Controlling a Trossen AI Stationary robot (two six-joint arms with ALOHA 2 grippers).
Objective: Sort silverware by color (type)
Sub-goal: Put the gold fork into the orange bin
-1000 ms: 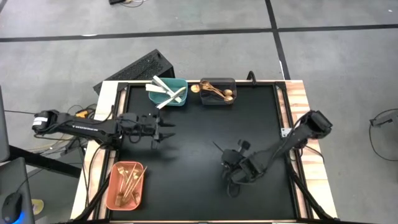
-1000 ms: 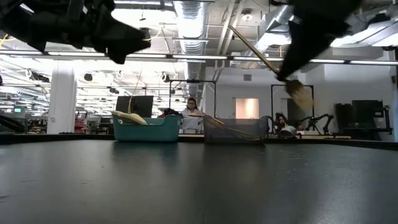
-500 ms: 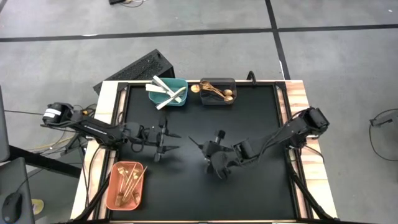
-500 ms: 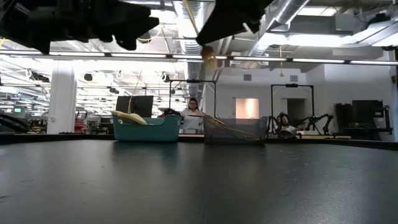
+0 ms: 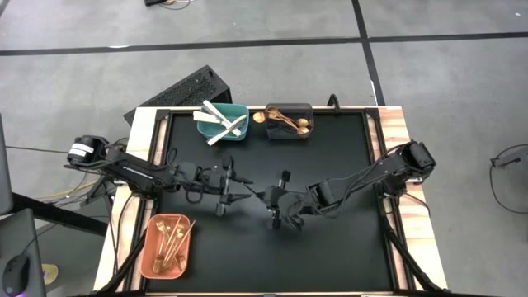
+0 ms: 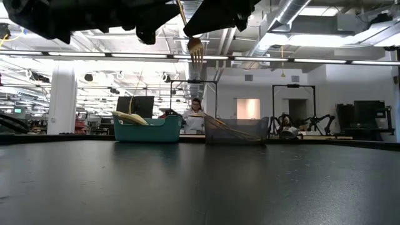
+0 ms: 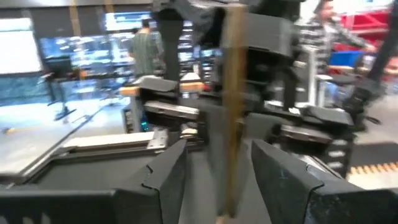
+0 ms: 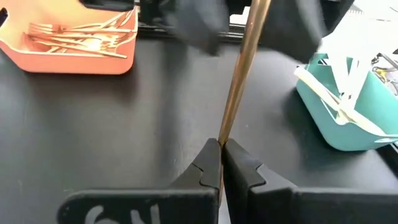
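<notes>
A gold fork (image 6: 195,53) hangs high over the middle of the black table, steeply upright with its tines down. My right gripper (image 8: 221,149), reaching in from the table's right, is shut on it. My left gripper (image 7: 217,180), level and coming from the left, is open. Its two fingers stand on either side of the fork's handle (image 7: 232,106), apart from it. In the high view my left gripper (image 5: 242,190) and my right gripper (image 5: 264,198) almost meet. More silverware lies in three bins. My right gripper pinches the fork's handle (image 8: 225,134) between its two shut fingers, low on the fork just above the tines (image 6: 195,56). The fingers come from the table's right, slanting a little down, and lie across the handle. The fork is lifted clear of the table, its long free handle rising past the fingers.
A teal bin (image 5: 235,130) with white knives and a dark grey bin (image 5: 289,134) with gold spoons stand at the far edge. A salmon bin (image 5: 147,247) with gold forks sits at the near left. A person shows in the room beyond the table.
My right gripper has carried the fork up and toward the table's left, turning so the fork tips from a slant to nearly upright, tines down. My left gripper has moved right toward the fork, staying open, and its fingers now flank the handle.
</notes>
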